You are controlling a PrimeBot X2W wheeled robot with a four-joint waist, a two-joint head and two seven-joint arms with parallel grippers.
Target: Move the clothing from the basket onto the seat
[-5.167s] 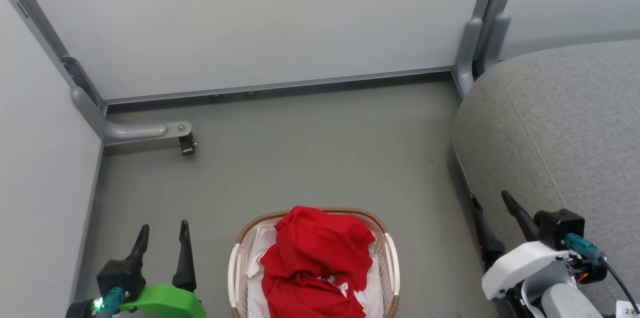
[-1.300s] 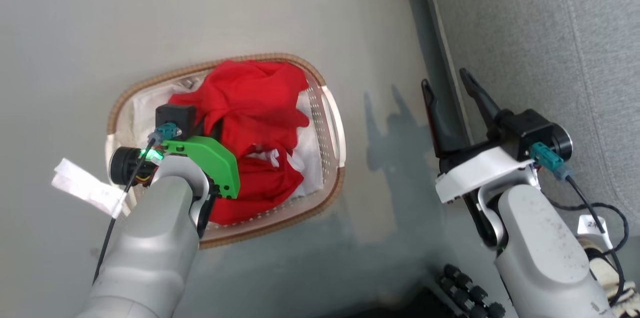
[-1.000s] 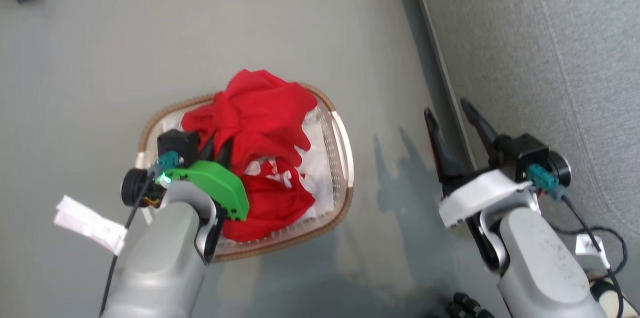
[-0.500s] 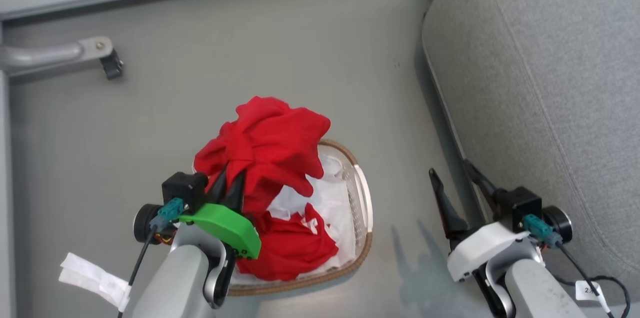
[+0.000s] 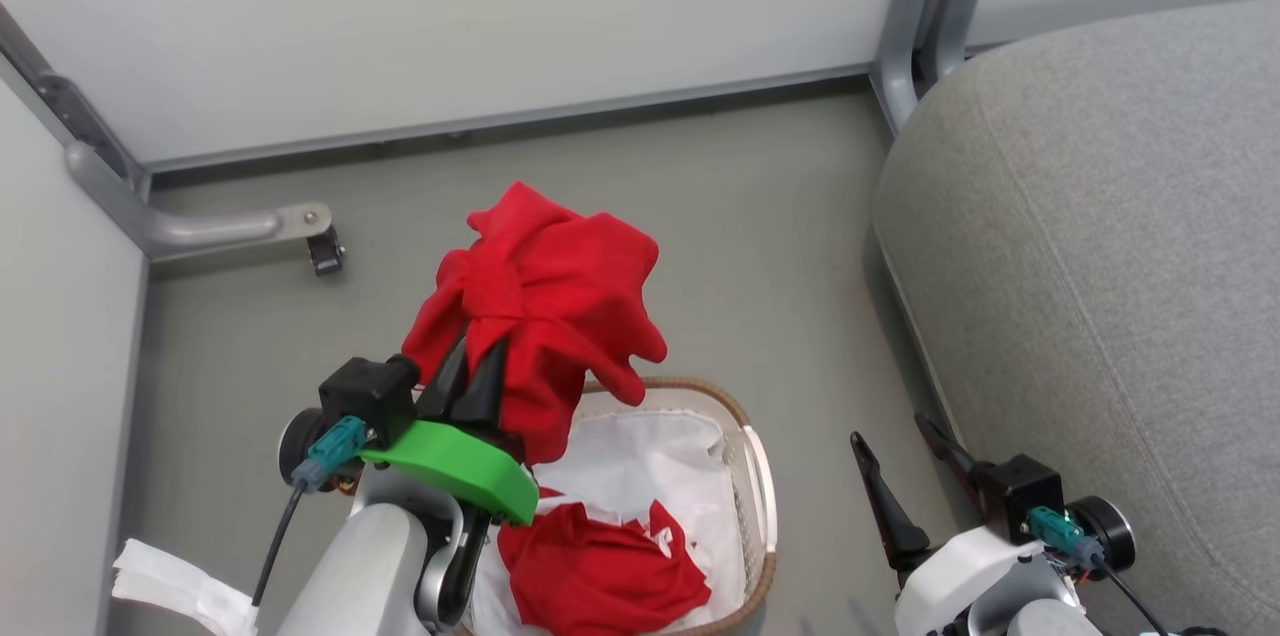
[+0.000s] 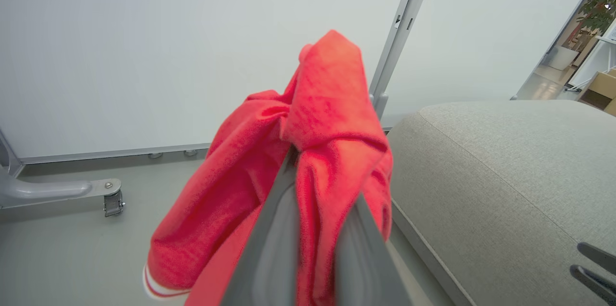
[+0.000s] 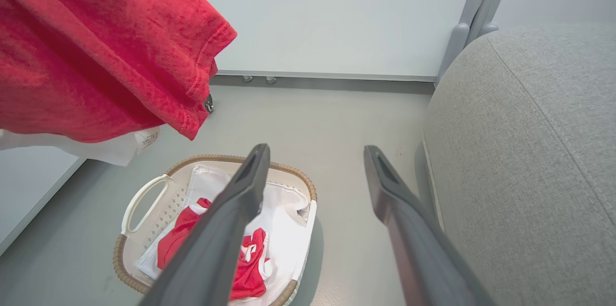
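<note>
The left hand (image 5: 478, 356) is clamped tight on one red garment (image 5: 545, 296), held above the basket (image 5: 758, 491). Below that hand, the second red garment (image 5: 600, 576) lies on the white liner (image 5: 640, 456). The right hand (image 5: 888, 428), fingers spread and empty, hangs just left of the seat (image 5: 1100, 246).

Soft matt clothing (image 5: 555, 286); plastic basket (image 5: 764, 501)
</note>
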